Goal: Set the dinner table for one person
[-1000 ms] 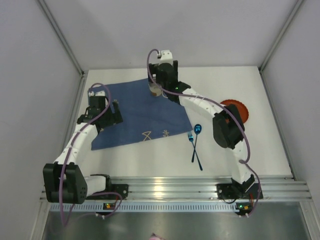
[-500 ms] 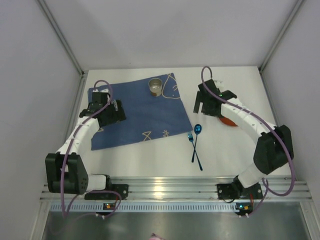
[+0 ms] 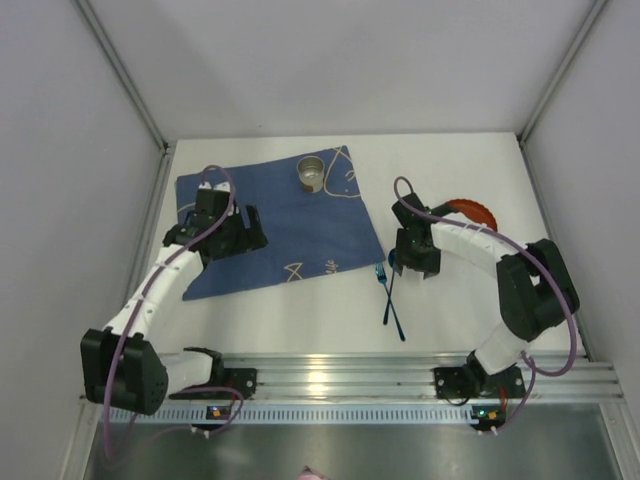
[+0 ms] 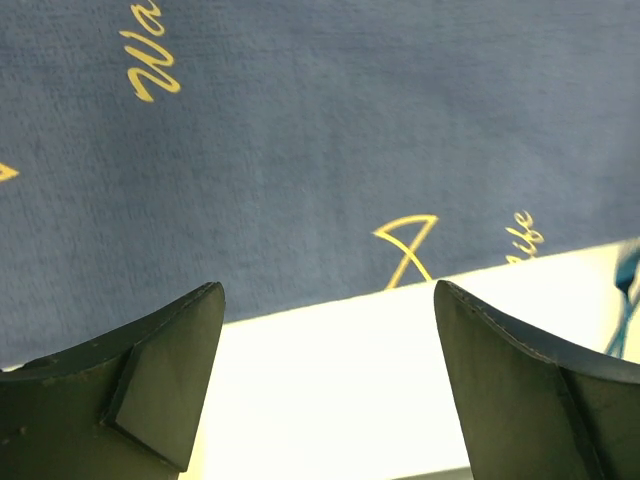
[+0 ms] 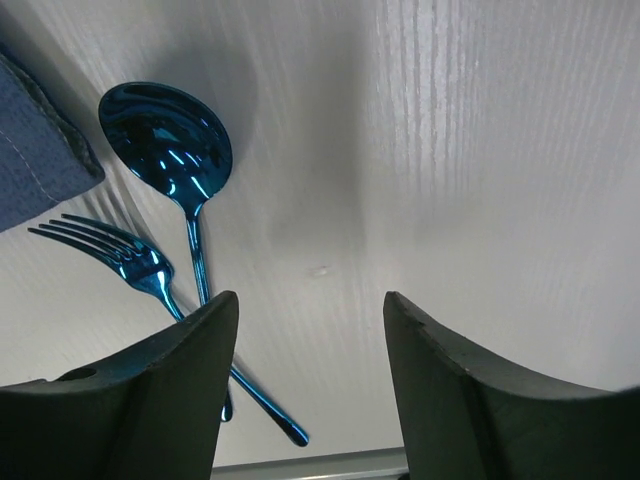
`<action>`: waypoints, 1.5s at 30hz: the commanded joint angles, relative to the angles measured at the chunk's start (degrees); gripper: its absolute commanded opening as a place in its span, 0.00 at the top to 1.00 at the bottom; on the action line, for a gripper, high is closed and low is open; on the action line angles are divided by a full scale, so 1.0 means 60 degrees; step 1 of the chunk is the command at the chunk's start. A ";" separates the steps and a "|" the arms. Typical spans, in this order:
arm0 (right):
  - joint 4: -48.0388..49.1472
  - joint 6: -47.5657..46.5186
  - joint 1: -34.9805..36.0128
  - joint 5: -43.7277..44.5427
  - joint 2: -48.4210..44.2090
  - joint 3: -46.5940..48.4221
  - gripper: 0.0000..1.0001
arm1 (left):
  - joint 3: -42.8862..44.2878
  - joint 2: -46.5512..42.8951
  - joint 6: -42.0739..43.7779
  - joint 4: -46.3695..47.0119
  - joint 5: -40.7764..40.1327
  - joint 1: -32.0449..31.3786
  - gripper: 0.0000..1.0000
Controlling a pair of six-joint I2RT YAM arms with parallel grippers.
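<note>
L gripper (image 4: 328, 300) spread over blue cloth (image 4: 300, 120) — R gripper (image 5: 310, 305) spread, empty, near spoon (image 5: 165, 135).

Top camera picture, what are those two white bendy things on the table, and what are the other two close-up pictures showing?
Those are two robot arms bolted to the near edge of a white table. The top picture looks down from above and behind them. The other two come from a small camera on each wrist, so the dark shapes at the bottom are that arm's own fingers. The left pincer stands open over a blue cloth, which has a metal cup near its far edge. The right pincer stands open above a shiny blue spoon and fork lying on the bare table beside the cloth. A red plate sits further right. Neither pincer holds anything.
</note>
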 commanded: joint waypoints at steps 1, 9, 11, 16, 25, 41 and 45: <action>0.0733 -0.0044 0.0070 -0.0234 0.0269 0.0085 0.41 | 0.0210 -0.0963 -0.0564 -0.0987 -0.0332 -0.0256 0.09; 0.1450 -0.0029 0.0100 -0.0454 0.0547 -0.0047 0.42 | 0.0826 -0.2120 -0.1281 -0.2162 -0.0728 -0.0359 0.10; 0.1582 -0.0059 0.0100 -0.0498 0.0636 -0.0003 0.43 | 0.0841 -0.2500 -0.1428 -0.2265 -0.0757 -0.0403 0.10; 0.1846 -0.0087 0.0158 -0.0630 0.0914 0.0129 0.43 | 0.0681 -0.3073 -0.1780 -0.2748 -0.0874 -0.0418 0.07; 0.1598 -0.0175 0.0802 0.0188 0.1836 0.0597 0.51 | 0.0665 -0.3703 -0.2118 -0.3188 -0.1006 -0.0418 0.07; 0.1421 -0.0395 0.0979 0.0644 0.2952 0.0320 1.00 | 0.0797 -0.3279 -0.1869 -0.3189 -0.1007 -0.0418 0.07; 0.1188 -0.0468 0.0978 0.1272 0.2352 0.0115 1.00 | 0.0768 -0.3132 -0.1766 -0.3028 -0.0963 -0.0418 0.07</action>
